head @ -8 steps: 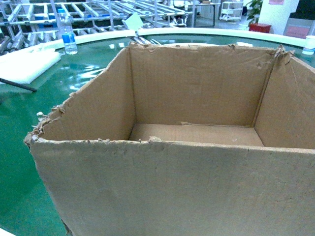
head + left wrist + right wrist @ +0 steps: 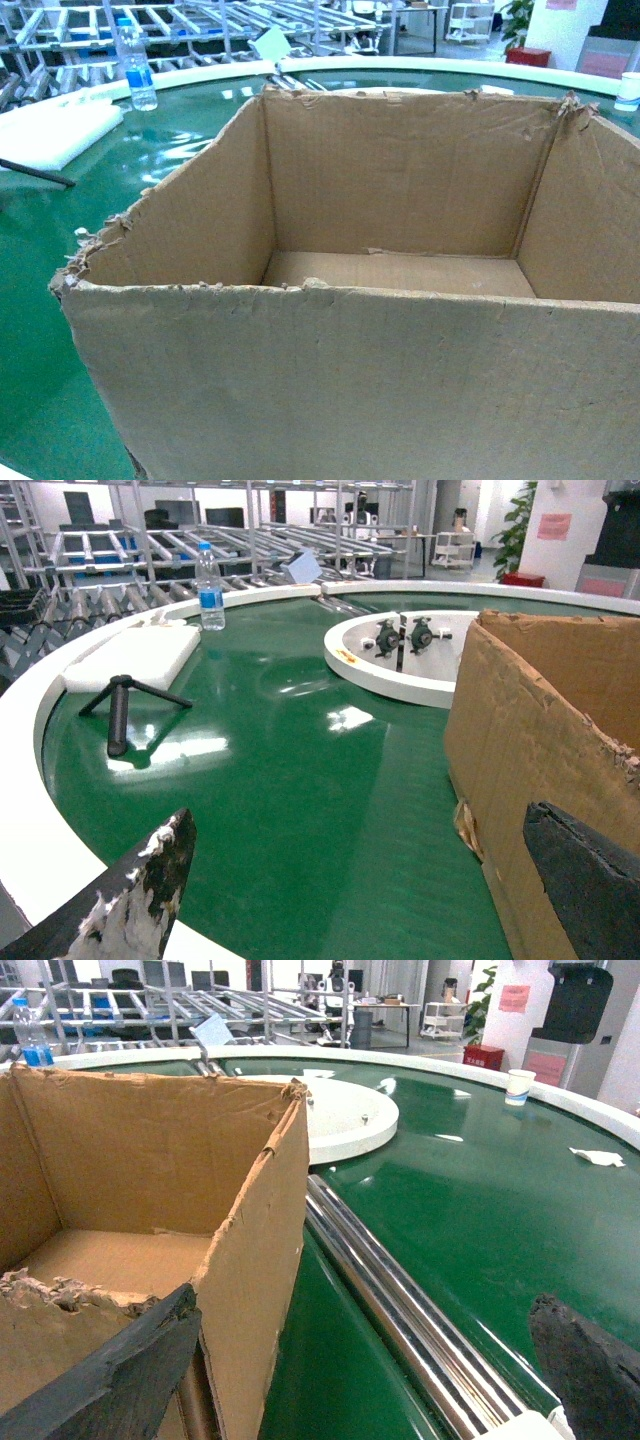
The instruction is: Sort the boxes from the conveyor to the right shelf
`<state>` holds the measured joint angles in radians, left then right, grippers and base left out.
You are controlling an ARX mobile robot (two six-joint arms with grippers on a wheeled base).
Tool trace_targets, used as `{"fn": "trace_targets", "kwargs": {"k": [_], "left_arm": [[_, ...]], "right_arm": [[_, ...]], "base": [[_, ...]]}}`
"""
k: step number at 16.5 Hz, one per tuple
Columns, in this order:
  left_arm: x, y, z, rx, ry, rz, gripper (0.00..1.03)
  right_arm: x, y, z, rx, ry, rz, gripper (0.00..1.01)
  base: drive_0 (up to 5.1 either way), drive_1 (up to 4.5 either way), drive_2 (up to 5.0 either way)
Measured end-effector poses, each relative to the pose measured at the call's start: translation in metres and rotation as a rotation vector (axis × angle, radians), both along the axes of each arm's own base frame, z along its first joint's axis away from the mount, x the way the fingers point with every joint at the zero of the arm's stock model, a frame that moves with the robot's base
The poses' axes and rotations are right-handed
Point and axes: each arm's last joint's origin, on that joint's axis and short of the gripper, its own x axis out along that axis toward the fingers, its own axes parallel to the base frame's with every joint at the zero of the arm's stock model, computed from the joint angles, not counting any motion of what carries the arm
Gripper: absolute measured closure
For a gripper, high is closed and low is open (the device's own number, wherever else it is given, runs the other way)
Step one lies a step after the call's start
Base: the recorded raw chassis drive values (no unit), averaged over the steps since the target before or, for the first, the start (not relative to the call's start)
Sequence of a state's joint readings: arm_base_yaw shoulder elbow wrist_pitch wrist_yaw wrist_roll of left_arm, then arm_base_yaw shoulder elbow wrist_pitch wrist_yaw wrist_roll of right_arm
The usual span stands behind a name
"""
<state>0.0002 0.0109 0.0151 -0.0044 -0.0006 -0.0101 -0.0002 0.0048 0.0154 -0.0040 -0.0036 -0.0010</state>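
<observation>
On the green conveyor (image 2: 40, 330), directly before me, stands the open cardboard box (image 2: 400, 300), torn-edged and empty. My left pincer (image 2: 370, 900) gapes wide beside the box's left wall, one finger (image 2: 590, 880) at the cardboard, the other over the belt's white rim. My right pincer (image 2: 340, 1360) is likewise wide open, straddling the right wall, gripping nothing. A water bottle (image 2: 135, 65) stands upright just inside the rim beyond.

The box (image 2: 400, 300) sits on the conveyor (image 2: 40, 330), with a water bottle (image 2: 138, 68) behind it to the left
</observation>
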Motion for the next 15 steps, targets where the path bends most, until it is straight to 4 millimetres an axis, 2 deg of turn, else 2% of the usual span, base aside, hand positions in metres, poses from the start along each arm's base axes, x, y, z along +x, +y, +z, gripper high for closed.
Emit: {"fn": "trace_targets", "kwargs": {"k": [11,15], "left_arm": [[0.0002,0.0003,0.0012,-0.003,-0.012,-0.004,0.05],[0.0066,0.0016,0.0063,-0.003,-0.044,-0.006,0.05]], "right_arm": [[0.0001,-0.0001,0.0005,-0.001,-0.005,-0.001,0.03],[0.0075,-0.0029,0.0068,-0.020,-0.046,-0.020,0.03]], "base": [[0.0,0.00,0.0],[0.0,0.00,0.0]]}}
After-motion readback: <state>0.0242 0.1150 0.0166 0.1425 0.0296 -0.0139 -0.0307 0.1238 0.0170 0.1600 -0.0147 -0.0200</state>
